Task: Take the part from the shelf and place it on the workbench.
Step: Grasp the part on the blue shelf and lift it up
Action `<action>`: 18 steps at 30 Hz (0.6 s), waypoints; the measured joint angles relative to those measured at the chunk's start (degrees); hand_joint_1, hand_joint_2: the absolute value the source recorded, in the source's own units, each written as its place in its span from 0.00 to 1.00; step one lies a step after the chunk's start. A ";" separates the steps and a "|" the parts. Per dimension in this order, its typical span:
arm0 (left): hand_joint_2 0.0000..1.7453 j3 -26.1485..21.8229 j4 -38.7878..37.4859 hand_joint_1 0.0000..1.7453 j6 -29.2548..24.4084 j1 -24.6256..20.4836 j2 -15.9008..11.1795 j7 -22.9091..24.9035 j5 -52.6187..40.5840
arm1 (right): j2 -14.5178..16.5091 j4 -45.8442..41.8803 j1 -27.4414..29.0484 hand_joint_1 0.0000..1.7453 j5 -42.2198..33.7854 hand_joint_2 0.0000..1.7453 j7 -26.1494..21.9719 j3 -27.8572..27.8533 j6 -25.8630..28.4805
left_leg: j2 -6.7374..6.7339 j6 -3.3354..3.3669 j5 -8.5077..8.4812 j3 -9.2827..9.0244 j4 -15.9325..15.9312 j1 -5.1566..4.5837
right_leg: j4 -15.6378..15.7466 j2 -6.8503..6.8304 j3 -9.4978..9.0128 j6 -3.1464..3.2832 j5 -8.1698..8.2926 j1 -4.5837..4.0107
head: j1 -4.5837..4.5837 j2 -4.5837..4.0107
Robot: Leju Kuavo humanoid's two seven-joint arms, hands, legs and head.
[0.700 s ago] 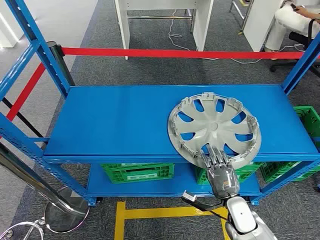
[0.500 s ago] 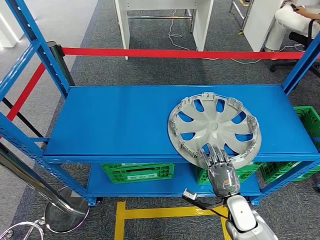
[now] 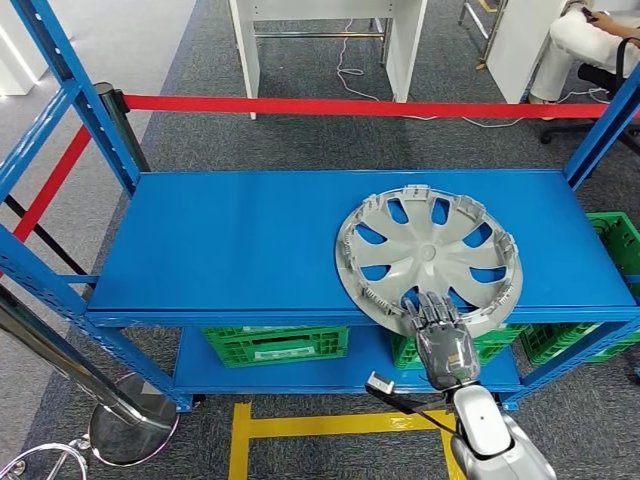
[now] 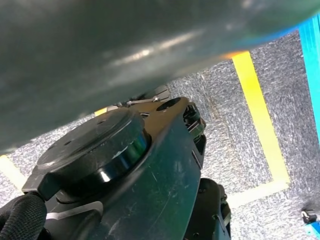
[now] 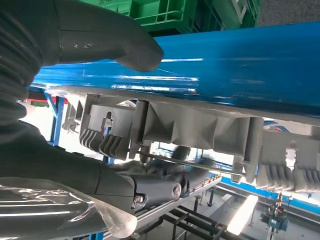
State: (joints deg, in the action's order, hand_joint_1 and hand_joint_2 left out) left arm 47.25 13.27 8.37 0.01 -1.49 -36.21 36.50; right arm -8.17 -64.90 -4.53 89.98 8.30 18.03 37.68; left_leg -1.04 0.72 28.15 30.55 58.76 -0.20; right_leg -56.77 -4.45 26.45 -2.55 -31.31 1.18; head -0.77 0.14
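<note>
My right hand point(image 3: 441, 340) straddles the hubcap point(image 3: 428, 260) rim at six o'clock, fingers above, thumb beneath; I squeeze firmly before lifting.

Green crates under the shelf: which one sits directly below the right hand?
The middle crate, its rim peeking out beneath the hubcap beside the right hand. The left crate sits clear of the hand; another crate lies further right.

text: none legible | crate point(image 3: 275, 345) label: too small to read
</note>
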 joint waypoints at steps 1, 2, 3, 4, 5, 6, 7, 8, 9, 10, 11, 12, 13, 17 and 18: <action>0.00 0.00 0.00 0.00 0.01 0.00 0.00 -0.02 0.02 | 0.05 0.06 -0.12 1.00 -0.03 1.00 0.01 -0.12 -0.05 | 0.00 0.00 0.00 0.00 0.00 0.00 | 0.00 0.00 0.00 0.00 0.00 0.00 | 0.00 0.00; 0.00 0.00 0.00 0.00 0.02 0.00 0.00 -0.04 0.03 | 0.12 0.09 -0.25 1.00 -0.05 1.00 0.01 -0.24 -0.08 | 0.00 0.00 -0.01 0.00 0.00 0.00 | 0.00 0.00 0.01 -0.01 0.01 0.00 | 0.00 0.00; 0.00 0.00 0.00 0.00 0.02 0.00 0.00 -0.06 0.03 | 0.18 0.09 -0.39 1.00 -0.08 1.00 0.01 -0.35 -0.09 | 0.00 0.00 -0.01 -0.01 0.00 0.00 | 0.00 0.00 0.06 -0.01 0.01 0.00 | 0.00 0.01; 0.00 0.00 0.00 0.00 0.03 0.00 0.00 -0.09 0.03 | 0.24 0.09 -0.54 1.00 -0.10 1.00 0.02 -0.45 -0.09 | 0.00 0.00 -0.01 -0.02 0.00 0.00 | 0.00 0.00 0.17 -0.01 0.01 0.00 | 0.00 0.01; 0.00 0.00 0.00 0.00 0.12 0.00 0.00 -0.11 0.03 | 0.30 0.09 -0.66 1.00 -0.13 1.00 0.01 -0.55 -0.04 | 0.00 0.00 -0.01 -0.02 0.00 0.00 | 0.00 -0.01 0.30 -0.01 0.00 0.00 | 0.00 0.01; 0.00 0.00 0.00 0.00 0.38 0.00 0.00 -0.13 0.05 | 0.34 0.08 -0.72 1.00 -0.17 1.00 -0.04 -0.62 0.08 | 0.00 0.00 -0.01 -0.03 0.00 0.00 | 0.00 -0.01 0.42 -0.01 0.00 0.00 | -0.01 0.01; 0.00 0.00 0.00 0.00 0.79 0.01 0.00 -0.14 0.09 | 0.38 0.07 -0.75 1.00 -0.23 1.00 -0.14 -0.67 0.31 | 0.00 0.00 0.00 -0.02 0.00 0.00 | 0.00 -0.02 0.50 -0.01 0.00 0.00 | -0.01 0.01; 0.00 0.00 0.00 0.00 1.33 0.01 0.00 -0.14 0.16 | 0.42 -0.02 -0.73 1.00 -0.31 1.00 -0.32 -0.68 0.64 | 0.00 0.00 0.00 -0.02 0.00 0.00 | 0.00 -0.01 0.51 -0.01 0.00 0.00 | -0.01 0.01; 0.00 0.00 0.00 0.00 1.87 0.02 0.00 -0.14 0.24 | 0.46 -0.17 -0.66 1.00 -0.39 1.00 -0.55 -0.68 0.99 | 0.00 0.00 0.00 -0.02 0.00 0.00 | 0.00 -0.01 0.50 -0.01 0.00 0.00 | -0.01 0.01; 0.00 0.00 0.00 0.00 2.30 0.03 0.00 -0.14 0.34 | 0.50 -0.42 -0.53 1.00 -0.47 1.00 -0.80 -0.68 1.31 | 0.00 0.00 -0.01 -0.01 0.00 0.00 | 0.00 0.00 0.49 -0.01 0.00 0.01 | -0.01 0.01; 0.00 0.00 0.00 0.00 2.59 0.04 0.01 -0.14 0.40 | 0.54 -0.78 -0.35 1.00 -0.55 1.00 -1.03 -0.68 1.53 | 0.00 0.00 -0.01 -0.01 0.00 0.00 | 0.00 0.00 0.46 -0.01 0.00 0.01 | -0.01 0.01; 0.00 0.00 0.00 0.00 2.74 0.04 0.01 -0.14 0.45 | 0.59 -1.21 -0.12 1.00 -0.62 1.00 -1.23 -0.67 1.66 | 0.00 0.00 -0.01 0.01 0.00 0.00 | 0.00 0.00 0.39 -0.01 0.01 0.01 | -0.01 0.01; 0.00 0.00 0.00 0.00 2.82 0.04 0.02 -0.15 0.47 | 0.64 -1.70 0.11 1.00 -0.71 1.00 -1.44 -0.67 1.75 | 0.00 0.00 -0.02 0.03 0.00 0.00 | 0.00 0.00 0.29 -0.01 0.03 0.01 | -0.01 0.01; 0.00 0.00 -0.01 0.00 2.79 0.03 0.09 -0.15 0.48 | 0.87 -4.77 1.35 1.00 -1.48 1.00 -2.73 -0.65 1.84 | 0.00 0.00 -0.05 0.10 0.00 0.00 | 0.00 0.00 0.11 -0.01 0.08 0.00 | -0.01 0.01; 0.00 0.00 -0.01 0.00 2.83 0.03 0.14 -0.14 0.52 | 0.93 -5.87 1.74 1.00 -1.74 1.00 -3.14 -0.66 1.84 | 0.00 0.00 -0.05 0.10 0.00 0.00 | 0.00 0.00 0.11 -0.01 0.08 0.00 | -0.01 0.01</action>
State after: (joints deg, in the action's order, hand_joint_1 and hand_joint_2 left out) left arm 47.25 13.26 11.20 0.04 -1.35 -36.35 37.02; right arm -7.25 -70.77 -2.79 88.24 5.16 17.37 39.52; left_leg -1.04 0.73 28.09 30.66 58.77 -0.20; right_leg -56.77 -4.45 26.56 -2.57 -31.22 1.18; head -0.77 0.15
